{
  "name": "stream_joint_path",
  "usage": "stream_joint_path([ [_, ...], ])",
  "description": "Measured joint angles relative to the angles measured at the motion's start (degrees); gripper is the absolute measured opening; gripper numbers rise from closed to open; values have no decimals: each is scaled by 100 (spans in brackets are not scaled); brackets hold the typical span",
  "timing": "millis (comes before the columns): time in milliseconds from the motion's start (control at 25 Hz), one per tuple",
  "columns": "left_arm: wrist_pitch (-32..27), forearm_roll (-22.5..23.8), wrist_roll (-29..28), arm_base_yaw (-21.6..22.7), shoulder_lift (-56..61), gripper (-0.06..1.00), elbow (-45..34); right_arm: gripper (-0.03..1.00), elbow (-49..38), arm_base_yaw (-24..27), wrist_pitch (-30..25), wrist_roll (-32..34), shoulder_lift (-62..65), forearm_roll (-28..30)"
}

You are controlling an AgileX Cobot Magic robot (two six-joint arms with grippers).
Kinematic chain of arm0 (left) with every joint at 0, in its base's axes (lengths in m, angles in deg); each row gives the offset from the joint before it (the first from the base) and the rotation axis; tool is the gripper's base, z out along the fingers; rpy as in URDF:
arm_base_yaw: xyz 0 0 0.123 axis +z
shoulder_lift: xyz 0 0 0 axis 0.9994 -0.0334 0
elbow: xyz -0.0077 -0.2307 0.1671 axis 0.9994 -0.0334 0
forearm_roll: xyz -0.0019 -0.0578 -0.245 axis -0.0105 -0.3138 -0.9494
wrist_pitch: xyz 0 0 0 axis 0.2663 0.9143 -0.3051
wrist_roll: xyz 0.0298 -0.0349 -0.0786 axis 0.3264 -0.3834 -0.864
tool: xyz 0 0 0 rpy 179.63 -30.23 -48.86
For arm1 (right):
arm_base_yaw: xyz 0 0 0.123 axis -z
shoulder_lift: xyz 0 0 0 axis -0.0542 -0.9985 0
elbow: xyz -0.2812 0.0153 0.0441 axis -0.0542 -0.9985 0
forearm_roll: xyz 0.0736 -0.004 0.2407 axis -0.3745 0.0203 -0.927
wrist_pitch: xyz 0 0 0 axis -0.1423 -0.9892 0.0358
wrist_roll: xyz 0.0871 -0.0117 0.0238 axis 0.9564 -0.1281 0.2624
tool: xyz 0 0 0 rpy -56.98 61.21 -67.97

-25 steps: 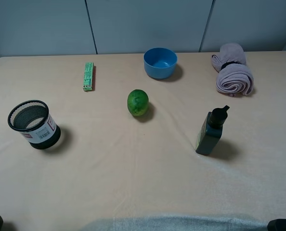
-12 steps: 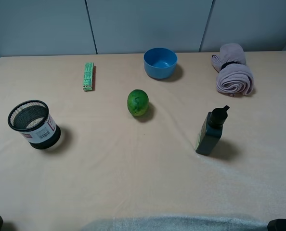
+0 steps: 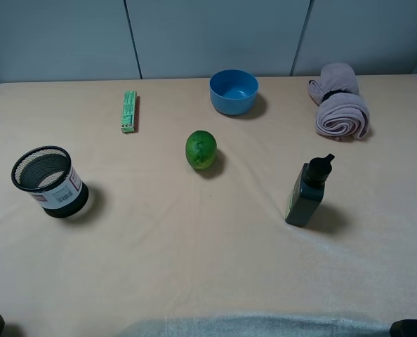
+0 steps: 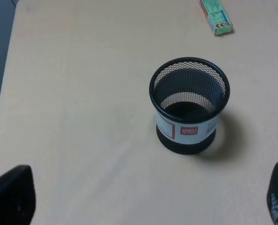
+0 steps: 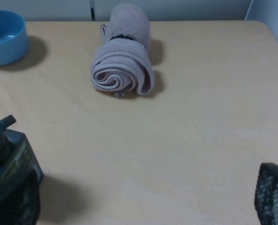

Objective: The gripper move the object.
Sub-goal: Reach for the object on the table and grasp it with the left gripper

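Observation:
The object, a slim light green box with a red-edged end, lies flat at the back left of the table; its end also shows in the left wrist view. My left gripper is open and empty, with its fingertips wide apart near the table's front left, well short of the box. My right gripper is open and empty at the front right, its fingertips wide apart. In the exterior high view only dark bits of the arms show at the bottom corners.
A black mesh cup stands between the left gripper and the box, also in the left wrist view. A round green fruit, a blue bowl, a rolled towel and a dark bottle stand further right.

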Motion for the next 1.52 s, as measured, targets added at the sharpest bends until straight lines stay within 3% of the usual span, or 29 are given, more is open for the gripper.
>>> stream_joint_path([
  [240,35,5,-18,0,-705,99,281,69,0,0,0,0,0,-11],
  [1160,788,5,69,0,-5271,97,2013,69,0,0,0,0,0,-15],
  [1520,1113,6,69,-83,-6421,97,2387,69,0,0,0,0,0,-15],
])
